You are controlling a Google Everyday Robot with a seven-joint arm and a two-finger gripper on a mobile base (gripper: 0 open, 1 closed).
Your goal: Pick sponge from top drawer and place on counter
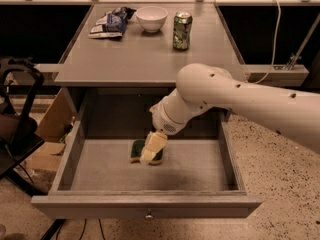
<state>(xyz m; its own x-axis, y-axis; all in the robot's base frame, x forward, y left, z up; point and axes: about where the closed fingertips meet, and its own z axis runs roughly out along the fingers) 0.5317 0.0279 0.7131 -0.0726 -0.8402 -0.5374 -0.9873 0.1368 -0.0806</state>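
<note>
The top drawer [200,166] stands pulled out from under the near edge of the desk [140,59], so its flat grey inside is open from above. This is why the arm [240,96] can reach in from the right side. The sponge [136,150] lies flat on the drawer floor, a little left of the middle, with the dark green side up and a thin yellow line below it.

The tool [152,148] hangs at the end of the arm, points down into the drawer, and covers the middle part of the sponge. I think it is placed there to take the sponge from above. The tool is apart, not clamped on the sponge, and I cannot tell if it touches it.

On the desk, three things stand along the far edge: a snack packet [111,24] near the far left corner, a white bowl [151,18] in the middle, and a green can [182,30] just right of it. The near half of the desk is bare, so in my judgement it is the natural place for the sponge.

The drawer front carries a small knob [148,216]. The floor [270,169] of the room is pale and speckled. A cardboard box [50,129] stands beside the left side of the drawer.
</note>
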